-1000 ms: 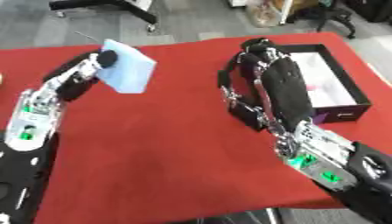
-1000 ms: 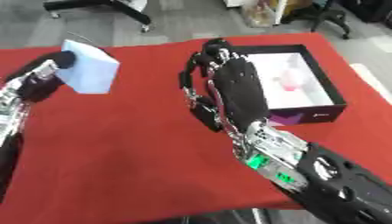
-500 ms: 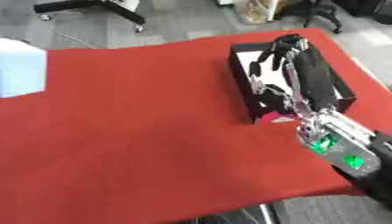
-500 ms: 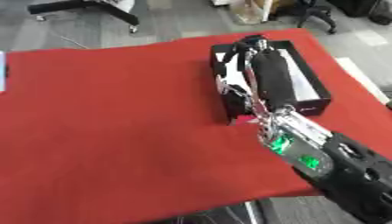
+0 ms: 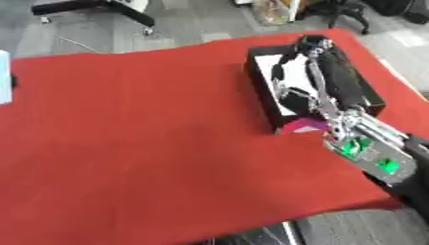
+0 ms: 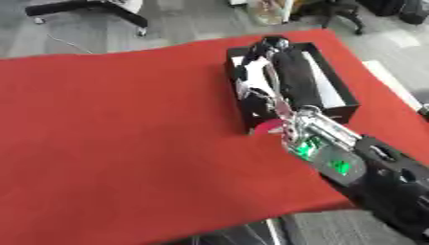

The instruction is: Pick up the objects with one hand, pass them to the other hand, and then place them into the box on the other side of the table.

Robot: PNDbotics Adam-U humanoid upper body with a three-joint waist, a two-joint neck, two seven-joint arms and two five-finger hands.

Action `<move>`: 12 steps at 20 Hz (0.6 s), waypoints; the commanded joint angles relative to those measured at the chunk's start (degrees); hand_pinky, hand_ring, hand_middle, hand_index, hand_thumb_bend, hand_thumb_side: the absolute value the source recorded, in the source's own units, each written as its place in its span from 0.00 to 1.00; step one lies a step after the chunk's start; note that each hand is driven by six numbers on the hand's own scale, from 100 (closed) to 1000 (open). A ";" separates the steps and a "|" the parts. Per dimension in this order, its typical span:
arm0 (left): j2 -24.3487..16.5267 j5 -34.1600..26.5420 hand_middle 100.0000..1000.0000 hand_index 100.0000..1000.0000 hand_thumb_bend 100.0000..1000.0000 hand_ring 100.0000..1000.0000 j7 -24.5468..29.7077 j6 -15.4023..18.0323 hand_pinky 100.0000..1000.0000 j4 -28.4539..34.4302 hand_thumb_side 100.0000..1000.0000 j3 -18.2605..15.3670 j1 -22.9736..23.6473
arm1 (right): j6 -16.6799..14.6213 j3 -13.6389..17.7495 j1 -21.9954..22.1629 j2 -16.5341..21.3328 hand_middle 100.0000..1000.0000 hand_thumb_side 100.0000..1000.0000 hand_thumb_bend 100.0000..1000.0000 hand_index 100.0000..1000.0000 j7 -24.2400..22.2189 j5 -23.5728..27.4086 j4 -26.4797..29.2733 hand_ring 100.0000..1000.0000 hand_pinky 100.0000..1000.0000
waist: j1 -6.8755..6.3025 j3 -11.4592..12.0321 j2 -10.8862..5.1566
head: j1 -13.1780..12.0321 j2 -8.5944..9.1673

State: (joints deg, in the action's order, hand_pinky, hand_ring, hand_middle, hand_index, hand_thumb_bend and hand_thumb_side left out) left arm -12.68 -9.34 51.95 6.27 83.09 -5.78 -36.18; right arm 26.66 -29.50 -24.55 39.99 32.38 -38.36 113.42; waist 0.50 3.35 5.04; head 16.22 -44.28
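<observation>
1. The right hand [image 5: 322, 79] reaches in from the lower right and hangs over the black box [image 5: 261, 91], its fingers curled toward the thumb and holding nothing.
2. The box sits on the red tablecloth [image 5: 142, 143] at the robot's right, near the far edge; its pale inside shows around the hand.
3. A small pink thing [image 5: 303, 126] shows at the box's near wall, just below the wrist; what it is cannot be told.
4. A light-blue object [image 5: 4, 76] shows at the far left edge, well apart from the right hand.
5. The left hand cannot be made out.
</observation>
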 commanded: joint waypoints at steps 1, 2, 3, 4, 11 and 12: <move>1.53 2.12 0.62 0.78 0.00 0.64 0.02 2.28 0.73 -2.46 0.89 4.96 -2.81 | -6.39 -0.80 -5.25 -3.78 0.81 0.14 0.24 0.95 -8.47 -6.50 1.17 0.91 0.73 | -0.07 -0.45 -0.97 | -0.94 0.16; 2.41 2.79 0.61 0.77 0.00 0.63 0.02 3.21 0.72 -3.66 0.88 6.38 -3.54 | -7.87 -0.83 -6.85 -5.38 0.84 0.15 0.27 0.96 -11.56 -7.94 1.17 0.91 0.76 | -0.06 -0.70 -1.01 | -1.35 0.16; 3.16 3.38 0.60 0.77 0.00 0.63 0.02 4.10 0.72 -4.79 0.86 7.44 -4.11 | -8.65 -0.82 -7.95 -6.68 0.85 0.15 0.27 0.96 -14.11 -9.33 1.17 0.92 0.76 | -0.05 -0.87 -1.03 | -1.67 0.16; 4.13 3.91 0.59 0.76 0.00 0.62 0.02 4.92 0.72 -5.79 0.84 8.51 -4.62 | -8.79 -0.93 -8.83 -8.10 0.85 0.15 0.27 0.97 -16.20 -10.59 1.17 0.93 0.77 | -0.02 -1.05 -1.02 | -2.07 0.16; 8.48 5.06 0.53 0.71 0.00 0.56 0.02 6.45 0.69 -8.50 0.67 11.68 -6.18 | -5.05 -3.21 -10.09 -13.25 0.87 0.16 0.24 0.98 -22.42 -17.19 1.17 0.95 0.78 | 0.35 -1.66 -0.78 | -3.21 0.16; 8.65 5.00 0.52 0.71 0.00 0.56 0.02 6.51 0.69 -8.66 0.66 11.91 -6.51 | -4.65 -3.92 -9.74 -13.49 0.87 0.16 0.23 0.99 -22.90 -17.45 1.17 0.95 0.79 | 0.39 -1.69 -0.77 | -3.31 0.16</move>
State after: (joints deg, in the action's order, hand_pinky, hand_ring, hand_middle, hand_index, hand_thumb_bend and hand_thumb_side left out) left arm -4.21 -4.39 51.43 11.93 74.02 5.86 -41.20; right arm 21.55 -33.31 -33.65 26.47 10.20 -54.85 113.43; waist 0.87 1.72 4.98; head 13.15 -44.28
